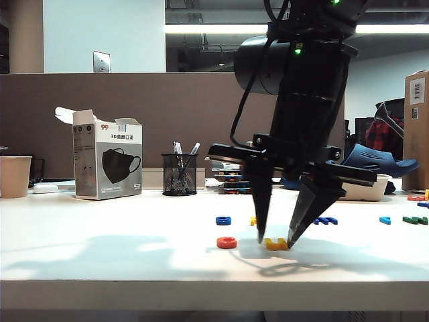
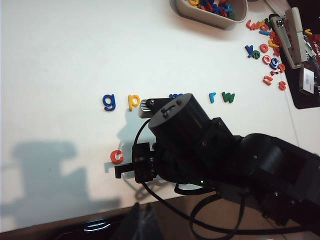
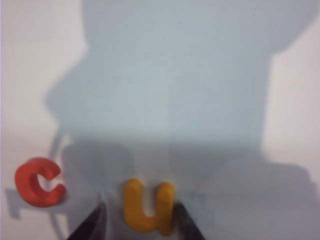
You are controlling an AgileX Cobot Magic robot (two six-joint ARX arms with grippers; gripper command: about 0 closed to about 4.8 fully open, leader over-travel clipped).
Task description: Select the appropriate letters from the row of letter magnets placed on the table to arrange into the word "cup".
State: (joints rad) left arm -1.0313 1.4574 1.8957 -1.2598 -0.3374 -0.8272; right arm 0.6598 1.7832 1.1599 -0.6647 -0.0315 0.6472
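The yellow "u" [image 1: 275, 243] [image 3: 148, 206] lies flat on the white table [image 1: 100, 255], just right of the red "c" [image 1: 226, 242] [image 3: 39, 181] [image 2: 116, 156]. My right gripper [image 1: 276, 238] [image 3: 137, 222] points down with its tips at the table. Its fingers [image 3: 90, 224] stand either side of the "u", with a gap showing on one side. The yellow "p" [image 2: 134, 101] stays in the row beside the dark blue "g" [image 2: 108, 101]. My left gripper [image 2: 145, 222] hangs off the table's front edge, dark and blurred, tips together, holding nothing.
The row also holds a light blue "r" [image 2: 212, 97] and a green "w" [image 2: 228, 96]. A tray [image 2: 200, 20] of letters, loose letters [image 2: 267, 60] and a stapler [image 2: 295, 40] lie beyond. A mask box [image 1: 107, 161], pen holder [image 1: 179, 174] and cup [image 1: 15, 176] stand at the back.
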